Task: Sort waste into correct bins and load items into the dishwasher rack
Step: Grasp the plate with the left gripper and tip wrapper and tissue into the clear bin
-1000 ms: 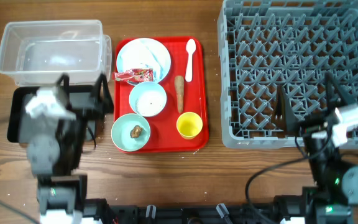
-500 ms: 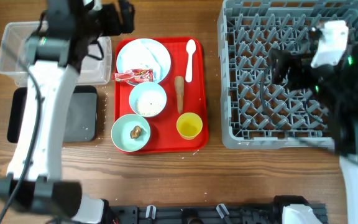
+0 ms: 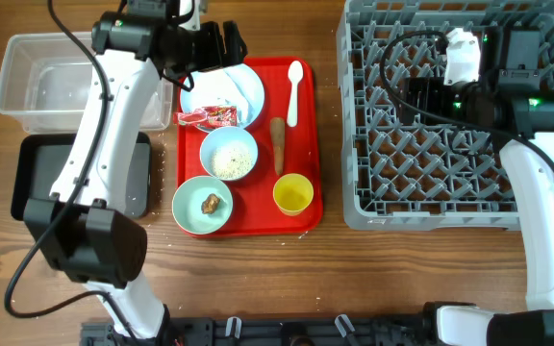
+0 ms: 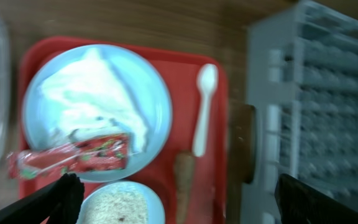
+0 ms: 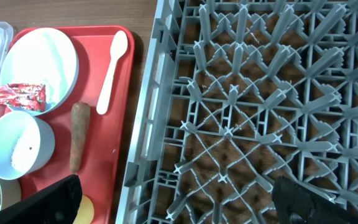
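Grey rack (image 5: 229,132) at the far right corner lies under the right gripper (image 5: 173,196), wide open, empty. The left gripper (image 4: 176,191), likewise, hovers over the blue plate (image 4: 151,99).

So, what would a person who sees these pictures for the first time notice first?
Probably the bright red tray in the middle, crowded with a pale blue plate, a white bowl, a pale green bowl, a yellow cup and a red-and-white wrapper. Then the big grey dishwasher rack at the right, with the right arm stretched over it.
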### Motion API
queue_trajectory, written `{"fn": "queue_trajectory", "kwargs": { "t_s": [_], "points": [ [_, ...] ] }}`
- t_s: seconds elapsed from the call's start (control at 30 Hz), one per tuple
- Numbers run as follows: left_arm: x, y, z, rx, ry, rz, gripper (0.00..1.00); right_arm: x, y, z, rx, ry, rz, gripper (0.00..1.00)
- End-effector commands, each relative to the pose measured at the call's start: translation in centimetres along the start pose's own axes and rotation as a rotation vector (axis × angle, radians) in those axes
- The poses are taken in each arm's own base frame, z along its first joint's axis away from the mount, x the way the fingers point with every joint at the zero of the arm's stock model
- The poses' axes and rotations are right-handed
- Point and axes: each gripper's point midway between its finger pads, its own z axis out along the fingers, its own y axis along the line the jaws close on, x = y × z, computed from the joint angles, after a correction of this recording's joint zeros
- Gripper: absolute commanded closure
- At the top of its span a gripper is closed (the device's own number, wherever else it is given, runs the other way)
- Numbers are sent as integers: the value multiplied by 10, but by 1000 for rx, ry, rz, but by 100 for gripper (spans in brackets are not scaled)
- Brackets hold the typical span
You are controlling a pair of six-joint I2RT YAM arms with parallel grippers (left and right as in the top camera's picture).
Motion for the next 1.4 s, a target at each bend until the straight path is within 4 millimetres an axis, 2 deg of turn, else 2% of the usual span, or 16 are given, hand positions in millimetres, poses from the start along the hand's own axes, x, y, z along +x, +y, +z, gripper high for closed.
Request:
{"fn": "queue_trajectory", "kwargs": {
  "t_s": [0.0,0.17,0.33,0.57,0.6,0.73,0.77,0.83,0.87,0.97,1.07,1.1,1.13,1.2,1.27,1.37],
  "points": [
    [3,52,32,-291,-49,-450,0,-4,6,-1,-27,-3,-11,0],
    [32,73,97,-463,-16,-579,0,-4,6,-1,-27,-2,31,0],
    [54,94,155,-537,37,-568,0,-4,6,-1,-27,-1,32,0],
    [63,106,183,-553,57,-559,2,-4,6,-1,-27,-1,58,0],
    [66,107,186,-559,64,-559,13,-4,6,-1,-27,-1,58,0],
    [76,114,192,-586,96,-555,89,-4,6,-1,-27,-1,58,0],
    [77,114,192,-588,98,-554,95,-4,6,-1,-27,-1,58,0],
    [75,113,190,-578,106,-525,96,-4,6,-1,-27,-1,58,1],
    [70,110,186,-563,108,-486,96,-4,6,-1,-27,-1,58,0],
    [34,86,148,-491,49,-405,96,-4,6,-1,-27,1,59,0],
    [-17,66,82,-407,-77,-375,96,-1,6,-1,-27,10,61,0],
    [-35,65,52,-378,-140,-389,96,-2,6,-1,-27,9,60,0],
    [-44,67,34,-363,-178,-404,96,-2,6,-1,-27,7,60,0],
    [-59,77,0,-348,-241,-438,96,-3,6,-1,-27,3,61,0],
    [-68,100,-25,-362,-281,-488,96,-4,6,-1,-27,-1,65,0],
    [-74,150,-32,-438,-302,-566,96,-4,6,-1,-27,-1,83,0]
  ]
}}
